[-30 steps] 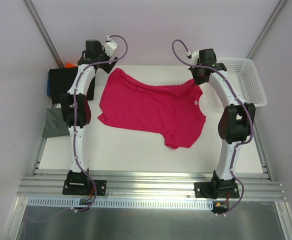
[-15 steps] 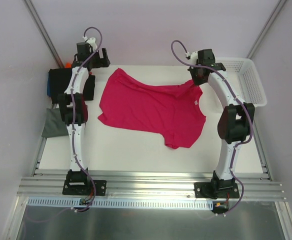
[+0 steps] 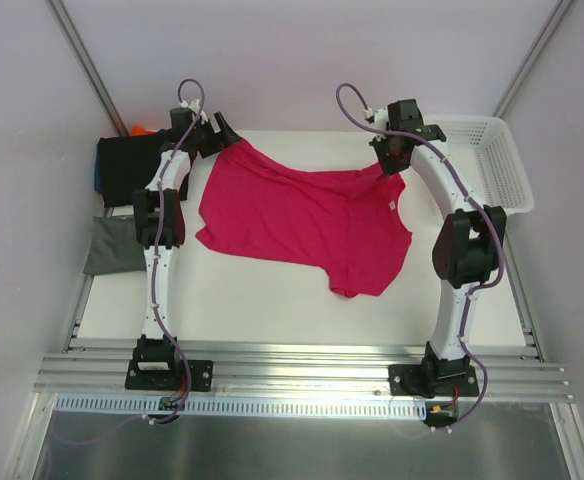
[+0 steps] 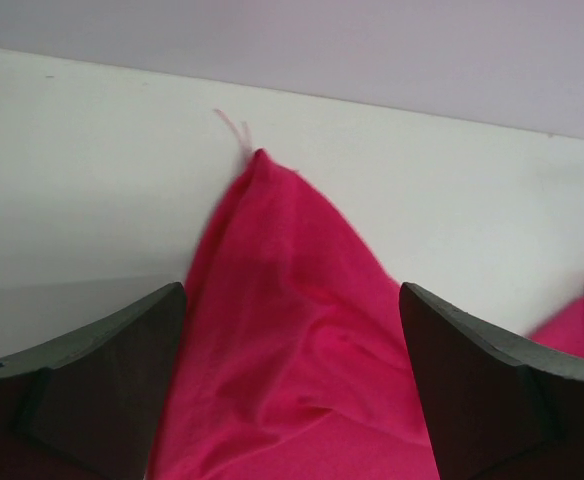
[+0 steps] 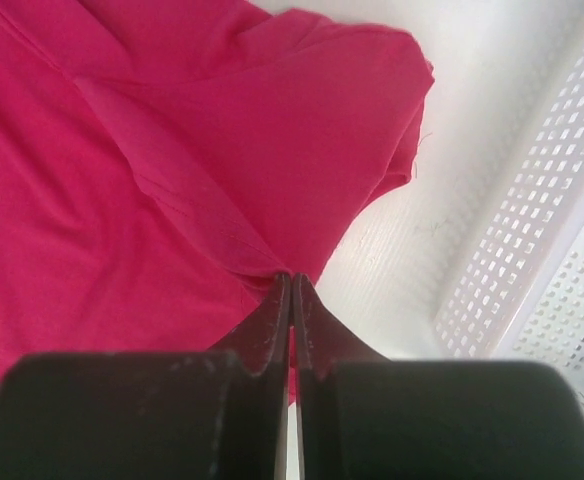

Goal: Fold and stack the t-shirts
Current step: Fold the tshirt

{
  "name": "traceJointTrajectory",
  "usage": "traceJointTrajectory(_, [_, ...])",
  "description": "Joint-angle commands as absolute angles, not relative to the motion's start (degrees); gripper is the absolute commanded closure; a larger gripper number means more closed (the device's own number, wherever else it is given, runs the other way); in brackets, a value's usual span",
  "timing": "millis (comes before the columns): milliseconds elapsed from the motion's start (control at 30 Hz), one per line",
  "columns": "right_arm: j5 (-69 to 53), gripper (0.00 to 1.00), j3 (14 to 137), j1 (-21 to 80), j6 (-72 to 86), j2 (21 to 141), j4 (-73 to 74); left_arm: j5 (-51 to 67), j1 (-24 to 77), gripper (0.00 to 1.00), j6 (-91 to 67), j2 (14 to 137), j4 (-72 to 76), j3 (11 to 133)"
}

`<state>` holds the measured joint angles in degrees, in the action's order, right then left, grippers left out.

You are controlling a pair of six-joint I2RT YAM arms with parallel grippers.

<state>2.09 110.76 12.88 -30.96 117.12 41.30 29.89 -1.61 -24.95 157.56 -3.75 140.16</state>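
Top external view: the crimson-pink t-shirt [image 3: 302,215] lies spread and somewhat rumpled over the far half of the table [image 3: 272,300]. Its long axis runs from the far left toward the near right. Its far-left corner rises to a peak. In the left wrist view that peak sits between the fingers of the left gripper [image 4: 290,300] and points away from the wrist toward the table's far edge. The jaws stand wide on either side of the cloth, not pinching it. At the shirt's far-right edge the right gripper [image 5: 290,278] is closed tight. A ridge of fabric runs straight into its tips, so it appears to hold a pinch of the shirt. The left arm is plainly the nearer one to the free corner. The coming move likely depends on that corner staying centred between the jaws as they close. A folded black t-shirt [image 3: 127,170] and a grey-green t-shirt [image 3: 107,245] lie left of the left arm. The white mesh basket [image 3: 502,160] stands at the far right.
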Motion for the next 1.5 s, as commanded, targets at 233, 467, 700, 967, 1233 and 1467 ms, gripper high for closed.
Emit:
traceJointTrajectory(233, [0.62,0.99,116.62,15.73,-27.95,117.77,40.78,32.8,-1.06,0.25,-36.56,161.45,5.44,145.28])
traceJointTrajectory(467, [-1.23,0.99,119.79,16.96,-26.81,119.09,40.61,23.66,-1.32,0.52,-33.05,160.49,8.61,145.46])
traceJointTrajectory(700, [-1.67,0.99,119.53,17.31,-26.46,118.83,40.61,23.38,-1.49,0.92,-30.32,158.64,8.61,143.88])
traceJointTrajectory(967, [-1.32,0.99,119.0,17.31,-27.25,118.92,39.73,23.29,-1.58,0.69,-31.11,159.87,9.14,145.1])
traceJointTrajectory(1233, [-1.32,0.99,120.15,17.32,-26.9,119.18,39.64,23.9,-1.5,0.5,-33.75,160.66,9.14,145.28])
traceJointTrajectory(1467, [-1.41,0.99,120.41,17.4,-26.46,119.44,39.73,28.12,-1.41,0.72,-36.56,159.44,8.09,141.69])
